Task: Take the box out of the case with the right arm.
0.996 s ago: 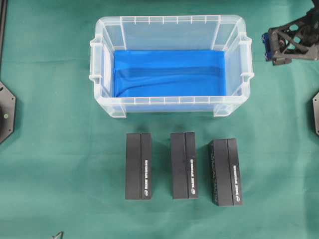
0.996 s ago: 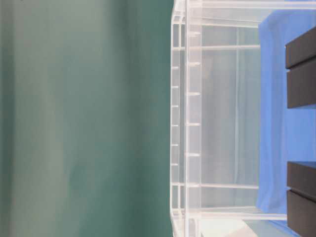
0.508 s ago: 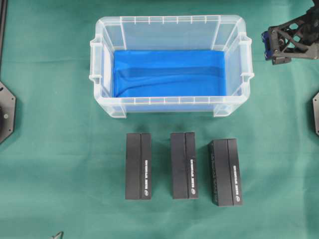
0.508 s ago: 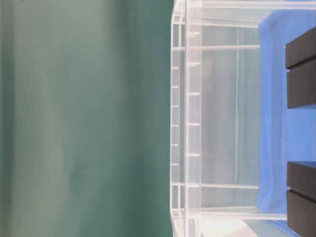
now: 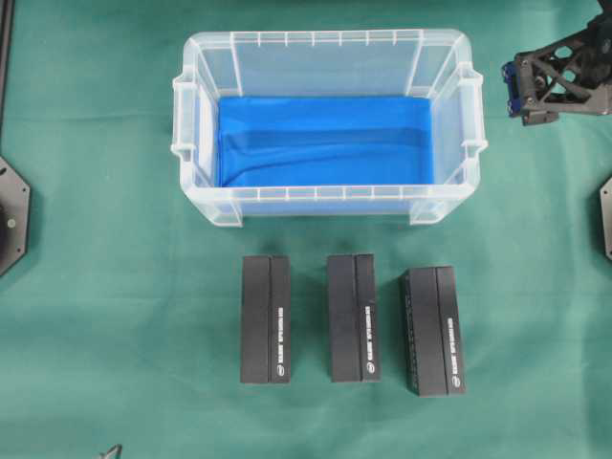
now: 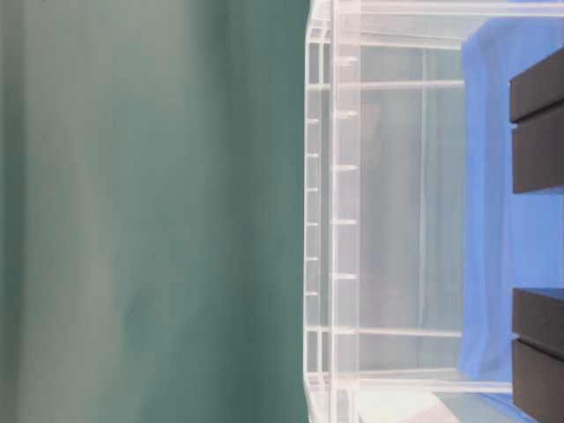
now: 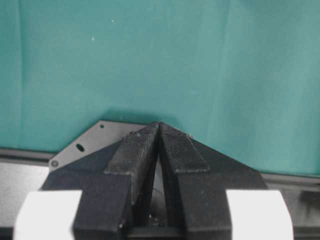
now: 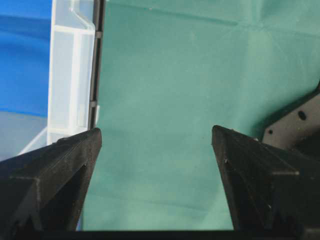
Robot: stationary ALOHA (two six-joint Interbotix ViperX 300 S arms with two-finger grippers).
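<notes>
The clear case stands at the back middle of the green cloth, and only its blue lining shows inside. Three black boxes lie side by side on the cloth in front of it, outside the case. My right gripper hovers just beyond the case's right handle, open and empty, with the case wall to its left. Over bare cloth, my left gripper is shut with nothing in it.
Black arm base plates sit at the left edge and right edge. The table-level view looks through the case wall, with two of the black boxes at its right edge.
The right gripper has stayed still beside the case's right handle. The boxes, the case and the left gripper have not moved.
</notes>
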